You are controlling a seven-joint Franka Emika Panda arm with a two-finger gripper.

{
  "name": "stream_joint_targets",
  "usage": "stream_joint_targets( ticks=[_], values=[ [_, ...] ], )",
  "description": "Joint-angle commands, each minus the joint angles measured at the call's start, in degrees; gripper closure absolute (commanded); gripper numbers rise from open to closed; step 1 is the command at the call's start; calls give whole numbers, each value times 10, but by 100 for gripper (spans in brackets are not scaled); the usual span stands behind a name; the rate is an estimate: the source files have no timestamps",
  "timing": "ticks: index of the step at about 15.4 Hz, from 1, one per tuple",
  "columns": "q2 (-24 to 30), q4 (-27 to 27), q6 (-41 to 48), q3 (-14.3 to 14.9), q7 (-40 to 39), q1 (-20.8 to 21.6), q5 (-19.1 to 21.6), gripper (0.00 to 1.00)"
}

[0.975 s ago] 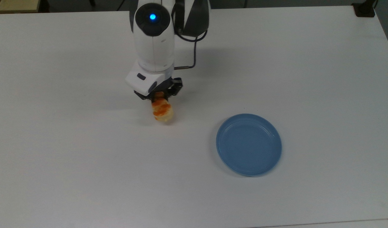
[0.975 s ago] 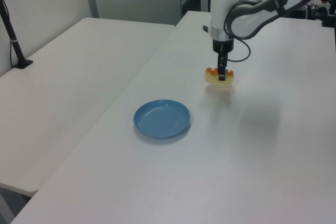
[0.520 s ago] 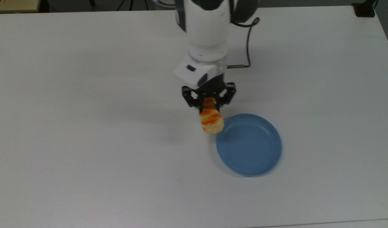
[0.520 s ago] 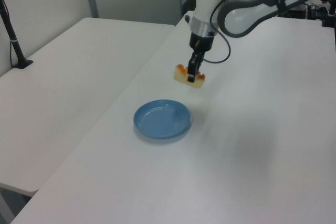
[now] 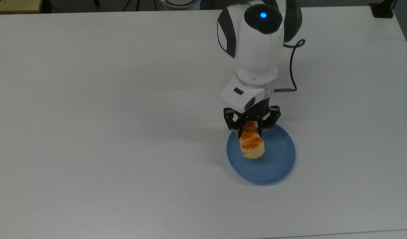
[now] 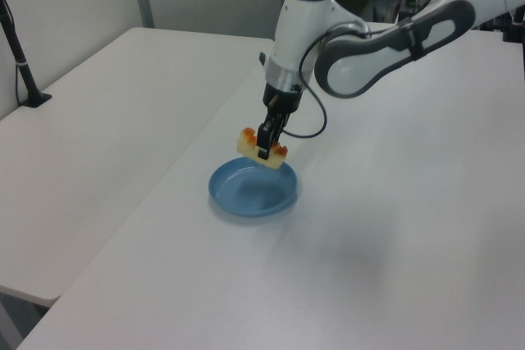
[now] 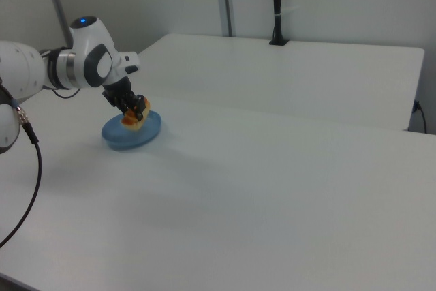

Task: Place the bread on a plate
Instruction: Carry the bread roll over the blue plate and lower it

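Gripper [image 5: 252, 127] pinching bread [image 5: 252, 144] around its middle, held clear above plate [image 5: 279, 166] on tabletop [image 5: 90, 99], likely for lowering; over plate's near-arm part in left view.

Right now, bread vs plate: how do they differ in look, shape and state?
The bread is pale yellow with orange-brown lobes; the plate is plain light blue.
The bread is oblong; the plate is round and shallow.
The bread hangs in the gripper, above the plate in the left view; the plate lies flat on the white table.
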State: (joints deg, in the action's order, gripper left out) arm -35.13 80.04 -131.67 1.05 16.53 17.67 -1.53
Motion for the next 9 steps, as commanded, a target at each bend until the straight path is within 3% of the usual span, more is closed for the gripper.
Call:
stream_joint_targets(
  ticks=[1, 6, 9],
  values=[
    [-32, -31, -12, 5, 23, 12, -10, 0],
    [-14, -23, -5, 5, 59, 13, -10, 0],
    [63, 21, 59, 4, 55, -19, -9, 0]
  ],
)
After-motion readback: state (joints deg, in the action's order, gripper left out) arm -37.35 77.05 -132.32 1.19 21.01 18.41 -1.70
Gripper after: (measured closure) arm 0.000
